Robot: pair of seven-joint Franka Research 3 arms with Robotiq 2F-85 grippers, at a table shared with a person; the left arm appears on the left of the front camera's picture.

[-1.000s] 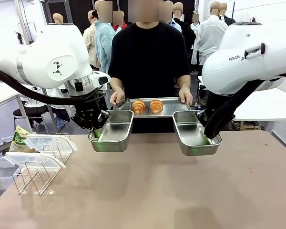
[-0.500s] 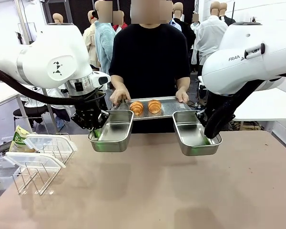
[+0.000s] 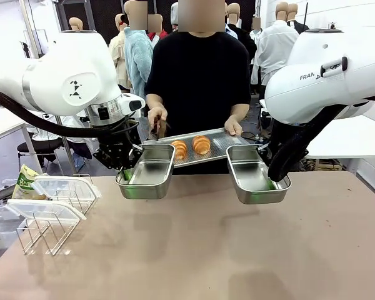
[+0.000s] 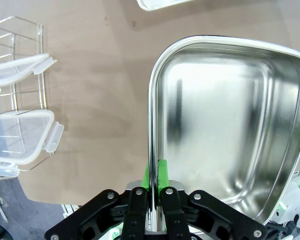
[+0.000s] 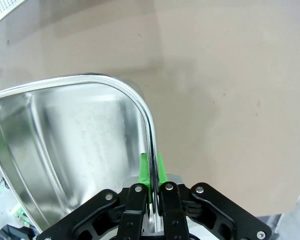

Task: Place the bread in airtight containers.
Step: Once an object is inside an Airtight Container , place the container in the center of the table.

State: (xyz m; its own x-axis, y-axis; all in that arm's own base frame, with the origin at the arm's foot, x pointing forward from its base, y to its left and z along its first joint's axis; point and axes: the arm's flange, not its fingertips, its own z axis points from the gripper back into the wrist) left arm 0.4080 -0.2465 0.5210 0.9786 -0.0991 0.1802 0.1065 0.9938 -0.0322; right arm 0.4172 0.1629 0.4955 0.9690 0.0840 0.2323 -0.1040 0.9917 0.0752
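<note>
Two golden-brown pieces of bread (image 3: pixel 180 149) (image 3: pixel 202 144) lie on a perforated metal tray (image 3: pixel 220 142) that the person holds tilted behind the two airtight containers. My left gripper (image 3: pixel 126 172) (image 4: pixel 151 186) is shut on the rim of the left steel container (image 3: pixel 147 172) (image 4: pixel 225 135), which hangs empty above the table. On the other side, my right gripper (image 3: pixel 275 182) (image 5: pixel 151 181) is shut on the rim of the right container (image 3: pixel 252 175) (image 5: pixel 75 145), also empty and lifted.
One of the person's hands (image 3: pixel 234 128) grips the tray's right end, and the other hand (image 3: pixel 156 117) is raised with a dark object. Clear snap lids (image 3: pixel 61 187) (image 4: pixel 15 142) rest on a wire rack (image 3: pixel 45 232) at the left, beside a yellow-green snack bag (image 3: pixel 25 182).
The person has taken one hand off the tray and tilted it, so its left end now dips toward the left container. Both arms and containers have stayed still.
</note>
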